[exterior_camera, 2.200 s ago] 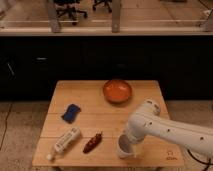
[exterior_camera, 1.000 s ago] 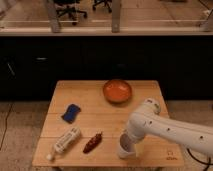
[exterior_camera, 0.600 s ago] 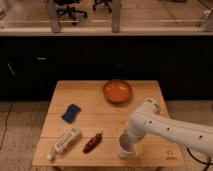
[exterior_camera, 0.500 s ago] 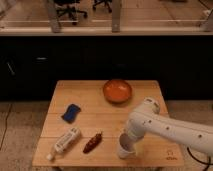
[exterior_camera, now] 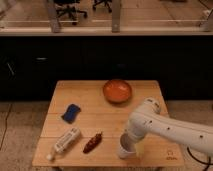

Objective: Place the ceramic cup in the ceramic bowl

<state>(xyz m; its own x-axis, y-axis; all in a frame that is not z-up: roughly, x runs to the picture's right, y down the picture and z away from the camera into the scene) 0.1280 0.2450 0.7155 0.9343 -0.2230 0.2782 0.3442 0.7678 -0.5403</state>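
The ceramic cup [exterior_camera: 125, 149], small and pale with a darker inside, stands near the front edge of the wooden table [exterior_camera: 85, 92], right of centre. My gripper [exterior_camera: 127, 141] comes down from the white arm [exterior_camera: 165, 125] onto the cup and covers its rim. The ceramic bowl [exterior_camera: 117, 91], orange-red and shallow, sits at the back middle of the table, well behind the cup and apart from the gripper.
A white bottle [exterior_camera: 64, 142] lies on its side at the front left. A dark red-brown object [exterior_camera: 93, 142] lies between the bottle and the cup. A blue sponge [exterior_camera: 71, 112] lies left of centre. Dark cabinets stand behind the table.
The arm and gripper have stayed over the cup with only slight shifts. The other objects have not moved.
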